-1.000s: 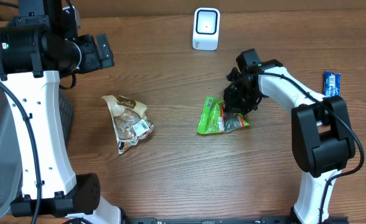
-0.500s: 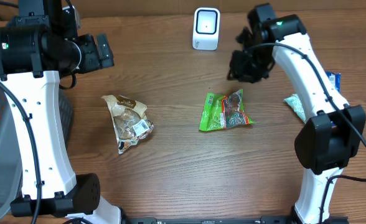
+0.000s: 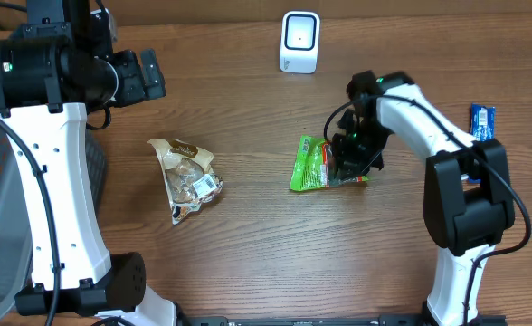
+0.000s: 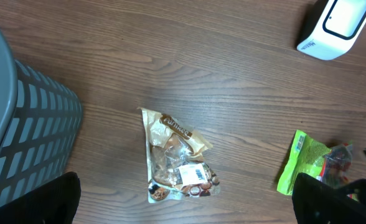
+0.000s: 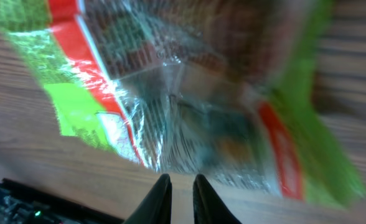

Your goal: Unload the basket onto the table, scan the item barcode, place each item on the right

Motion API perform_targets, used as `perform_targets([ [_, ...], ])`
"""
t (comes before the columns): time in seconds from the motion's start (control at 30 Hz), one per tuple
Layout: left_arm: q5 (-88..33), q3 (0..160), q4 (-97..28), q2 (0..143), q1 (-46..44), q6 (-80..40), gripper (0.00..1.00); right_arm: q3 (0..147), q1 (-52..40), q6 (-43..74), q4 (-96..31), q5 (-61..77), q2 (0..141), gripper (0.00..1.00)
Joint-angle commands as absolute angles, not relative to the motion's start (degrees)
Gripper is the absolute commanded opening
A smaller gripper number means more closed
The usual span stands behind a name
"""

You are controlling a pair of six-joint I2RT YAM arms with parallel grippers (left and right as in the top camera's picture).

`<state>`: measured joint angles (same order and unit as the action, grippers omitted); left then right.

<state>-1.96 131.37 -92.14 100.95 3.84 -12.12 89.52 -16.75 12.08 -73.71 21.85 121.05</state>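
On the wooden surface (image 3: 248, 263) we see the right claw (image 5: 180, 179) back down on the green packet (image 3: 308, 167) — fingers (image 5: 158, 202) nearly pressed together, grip unclear — so the scan likely restarts.

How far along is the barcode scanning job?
Nothing looks scanned yet. In hand: the right gripper is down at the green snack bag, which lies on the table; whether it grips is unclear. Left: lift the bag and show its barcode to the white scanner.
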Motion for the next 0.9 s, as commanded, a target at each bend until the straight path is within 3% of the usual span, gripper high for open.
perform_targets([
  [0.0, -2.5, 131.4, -92.1, 100.0, 3.6, -13.1, 1.0, 86.7, -16.8, 13.6, -70.0, 17.4, 121.0, 0.13],
  [0.17, -2.5, 131.4, -92.1, 100.0, 3.6, -13.1, 1.0, 85.8, -16.0, 18.1, -66.0, -4.6, 121.0, 0.11],
  [0.2, -2.5, 131.4, -92.1, 100.0, 3.6, -13.1, 1.0, 85.8, -15.6, 18.0, -63.2, -12.4, 121.0, 0.12],
  [0.3, -2.5, 131.4, -92.1, 100.0, 3.6, -13.1, 1.0, 86.0, -15.1, 15.1, -58.1, -18.6, 121.0, 0.19],
  [0.33, -2.5, 131.4, -92.1, 100.0, 3.6, -13.1, 1.0, 86.2, -15.1, 13.3, -56.4, -18.6, 121.0, 0.26],
  [0.47, -2.5, 131.4, -92.1, 100.0, 3.6, -13.1, 1.0, 90.3, -15.0, 11.7, -53.5, -16.3, 121.0, 0.74],
  [0.57, -2.5, 131.4, -92.1, 100.0, 3.6, -13.1, 1.0, 96.2, -14.6, 12.4, -56.3, -6.5, 121.0, 0.84],
  [0.67, -2.5, 131.4, -92.1, 100.0, 3.6, -13.1, 1.0, 101.9, -13.9, 12.4, -60.0, 13.2, 121.0, 0.8],
  [0.77, -2.5, 131.4, -92.1, 100.0, 3.6, -13.1, 1.0, 102.8, -14.1, 12.4, -59.3, 28.0, 121.0, 0.59],
  [0.87, -2.5, 131.4, -92.1, 100.0, 3.6, -13.1, 1.0, 101.6, -16.1, 12.4, -59.7, 26.6, 121.1, 0.42],
])
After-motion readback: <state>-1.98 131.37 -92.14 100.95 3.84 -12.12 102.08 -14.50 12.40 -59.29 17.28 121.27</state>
